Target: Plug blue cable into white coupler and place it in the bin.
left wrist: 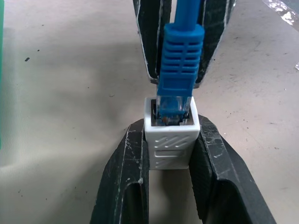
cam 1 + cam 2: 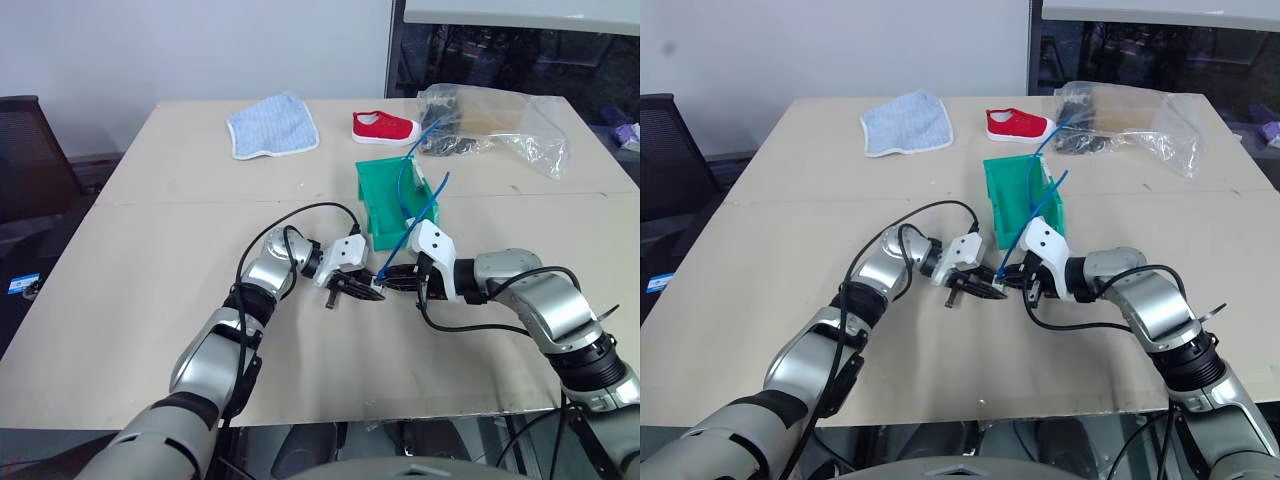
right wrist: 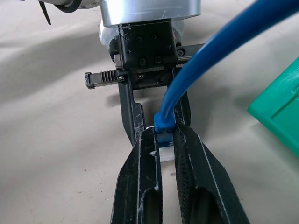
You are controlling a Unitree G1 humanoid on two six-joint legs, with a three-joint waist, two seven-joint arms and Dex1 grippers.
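plug in socket, seated or nearly so

the left tool (image 1: 170, 154) is closed on the white coupler (image 1: 171, 140), its 2 fingers pressed against the block's sides with the socket facing the other arm. the right tool (image 3: 164, 140) is clamped on the blue cable (image 3: 224, 51) at its ribbed boot, just behind the clear plug. in the left wrist view the plug sits in the socket, squarely lined up, though i cannot tell whether it has gone fully home. both tools meet tip to tip above the table (image 2: 150, 250), with the green bin (image 2: 385, 195) just beyond them and the cable's free end rising toward it. the step in hand looks like insertion. next, i judge, the left tool letting go of the coupler, then the right carrying the joined pair to the bin.
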